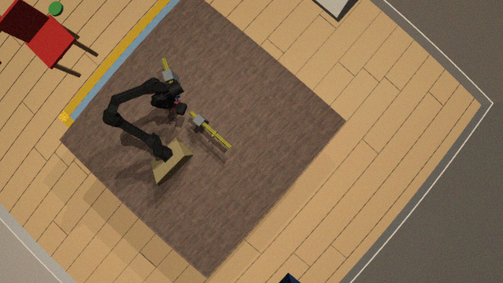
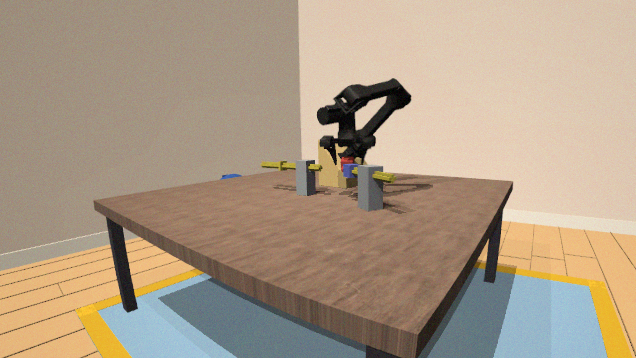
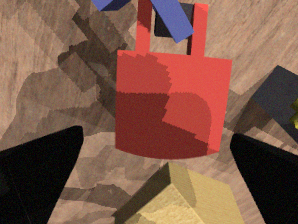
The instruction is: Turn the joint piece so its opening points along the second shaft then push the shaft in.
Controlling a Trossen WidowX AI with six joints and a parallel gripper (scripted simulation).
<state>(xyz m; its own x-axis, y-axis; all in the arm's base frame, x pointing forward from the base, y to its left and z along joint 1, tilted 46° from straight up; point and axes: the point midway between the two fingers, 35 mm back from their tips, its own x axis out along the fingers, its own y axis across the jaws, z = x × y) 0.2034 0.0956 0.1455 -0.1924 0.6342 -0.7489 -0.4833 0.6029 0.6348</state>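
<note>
On the brown desk (image 1: 253, 158) (image 2: 300, 225), the black arm (image 1: 136, 88) (image 2: 377, 92) reaches out from its tan wedge-shaped base (image 1: 178, 152) (image 2: 328, 167) (image 3: 200, 192), its open fingers (image 1: 178, 103) (image 2: 345, 147) holding nothing, with the red joint piece (image 2: 347, 162) (image 3: 170, 105) between and beyond their tips in the wrist view. Two upright gray blocks carry the yellow shafts: the fixed shaft (image 1: 165, 64) (image 2: 384, 176) passes through one block (image 1: 168, 75) (image 2: 370, 187), with a blue hinge part (image 2: 350, 170) (image 3: 175, 21) at its inner end joined to the red piece, while the sliding shaft (image 1: 219, 138) (image 2: 272, 165) runs through the other block (image 1: 198, 120) (image 2: 305, 178), its inner end outside the joint piece's opening.
</note>
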